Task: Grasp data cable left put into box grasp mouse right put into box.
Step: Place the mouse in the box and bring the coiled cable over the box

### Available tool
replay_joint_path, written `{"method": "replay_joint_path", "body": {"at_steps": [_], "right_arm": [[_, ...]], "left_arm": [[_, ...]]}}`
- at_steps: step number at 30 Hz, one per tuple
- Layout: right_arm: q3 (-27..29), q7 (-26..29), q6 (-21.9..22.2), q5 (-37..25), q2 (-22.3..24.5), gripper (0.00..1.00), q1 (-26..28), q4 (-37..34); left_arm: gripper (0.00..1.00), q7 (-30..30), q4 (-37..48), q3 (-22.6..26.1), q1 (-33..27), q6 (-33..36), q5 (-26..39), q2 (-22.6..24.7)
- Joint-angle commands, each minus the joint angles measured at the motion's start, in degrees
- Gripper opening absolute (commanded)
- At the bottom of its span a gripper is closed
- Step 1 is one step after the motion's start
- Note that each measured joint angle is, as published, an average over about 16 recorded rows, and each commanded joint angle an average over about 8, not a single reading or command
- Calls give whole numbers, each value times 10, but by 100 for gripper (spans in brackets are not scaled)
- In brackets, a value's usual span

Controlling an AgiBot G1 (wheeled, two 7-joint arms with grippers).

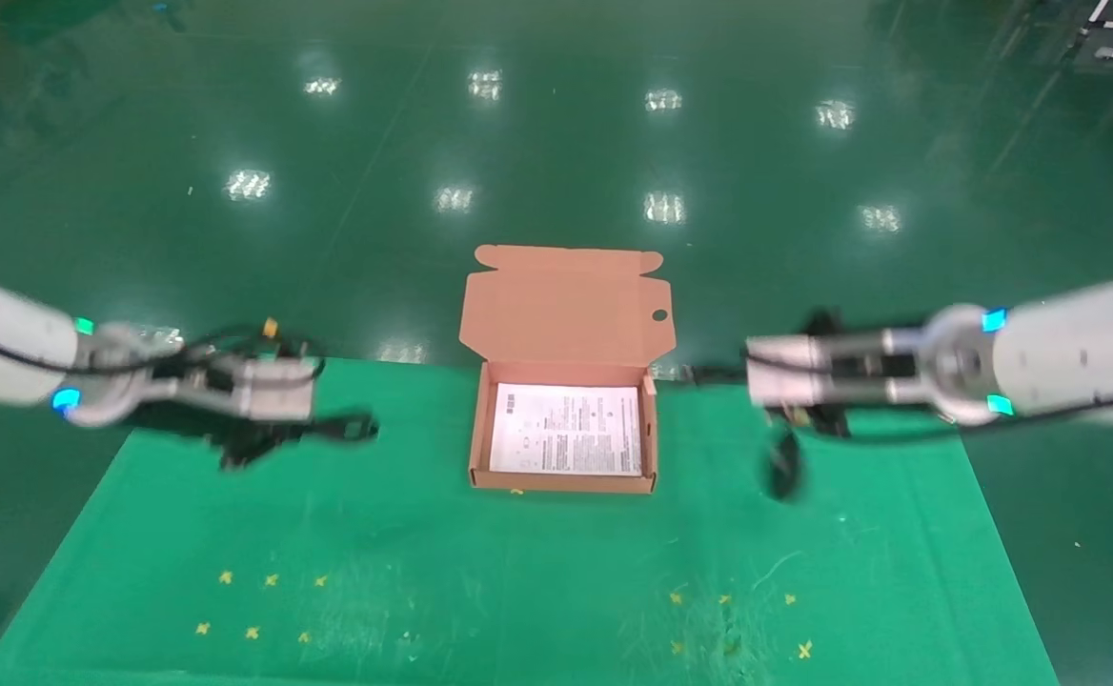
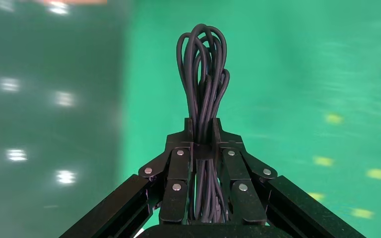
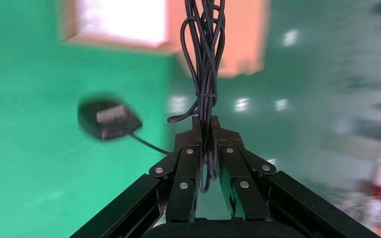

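Observation:
The salmon-orange box point(image 1: 566, 305) stands open at the middle back of the green mat, with a white printed sheet point(image 1: 566, 429) inside. My left gripper point(image 1: 313, 431) is left of the box, above the mat. It is shut on the looped black data cable point(image 2: 203, 74), which sticks out past the fingertips point(image 2: 203, 124). My right gripper point(image 1: 723, 373) is right of the box and shut on the mouse's bundled cord point(image 3: 206, 49). The black mouse point(image 1: 783, 469) dangles below it on its cord, label side showing in the right wrist view point(image 3: 108, 119). The box shows beyond the cord point(image 3: 238, 44).
The green mat point(image 1: 518, 572) covers the table, with small yellow cross marks point(image 1: 261, 600) near the front on both sides. Beyond the mat's back edge lies a glossy dark green floor point(image 1: 556, 143).

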Motion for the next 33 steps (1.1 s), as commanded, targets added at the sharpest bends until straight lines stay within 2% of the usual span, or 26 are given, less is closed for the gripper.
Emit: {"method": "replay_joint_path", "body": {"at_steps": [1, 9, 16, 22, 33], "right_arm": [[7, 17, 7, -16, -3, 0, 18, 21], [24, -13, 77, -16, -100, 0, 78, -46], [29, -61, 112, -5, -162, 0, 119, -131], [29, -79, 123, -3, -187, 0, 138, -155], [22, -92, 127, 6, -199, 0, 113, -166]], "left_arm": [[0, -19, -48, 1, -13, -19, 18, -11], [0, -137, -142, -4, -29, -102, 100, 17], [0, -175, -156, -6, -46, -121, 134, 41], [0, -183, -162, -5, -51, -124, 143, 44], [0, -204, -163, 1, -43, -98, 159, 15]]}}
